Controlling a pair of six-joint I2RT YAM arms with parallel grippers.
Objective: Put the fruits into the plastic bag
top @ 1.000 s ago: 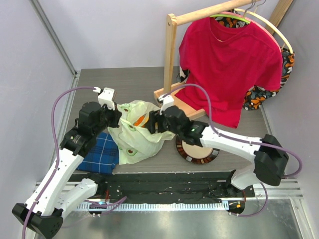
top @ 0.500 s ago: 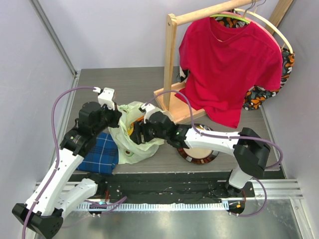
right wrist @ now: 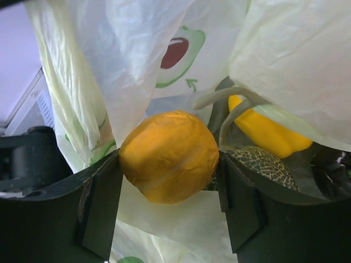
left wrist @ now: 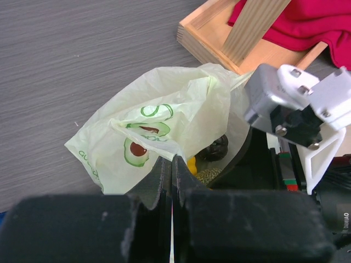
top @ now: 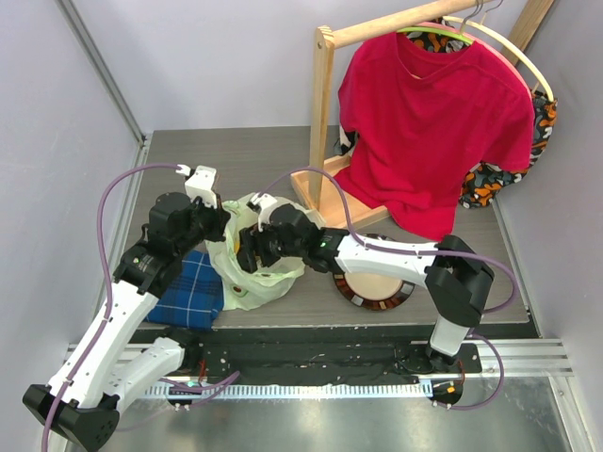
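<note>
Currently: right gripper (right wrist: pixel 167 167) clenched on orange (right wrist: pixel 169 153) inside plastic bag (left wrist: pixel 164 118); left gripper (left wrist: pixel 171 176) pinches its rim. Risk: film slips, mouth collapses.

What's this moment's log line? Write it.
left gripper: shut on plastic bag | right gripper: shut on orange, in bag mouth | melon: bagged

The mouth of the plastic bag (top: pixel 247 273), mid-frame in the top view, is open. The right gripper (right wrist: pixel 170 175) clamps an orange (right wrist: pixel 167 153) inside it. Bag film hangs down on both sides in the right wrist view, and the yellow piece (right wrist: pixel 266 134) and netted melon (right wrist: pixel 263 164) crowd the lower right. The left gripper (left wrist: pixel 171 170) pinches the bag's rim at bottom centre of its view. The wooden rack base (top: pixel 330 193) stands just behind the bag, and the blue plaid cloth (top: pixel 193 287) lies to its left. The surface (top: pixel 226 155) at upper left lies bare.
</note>
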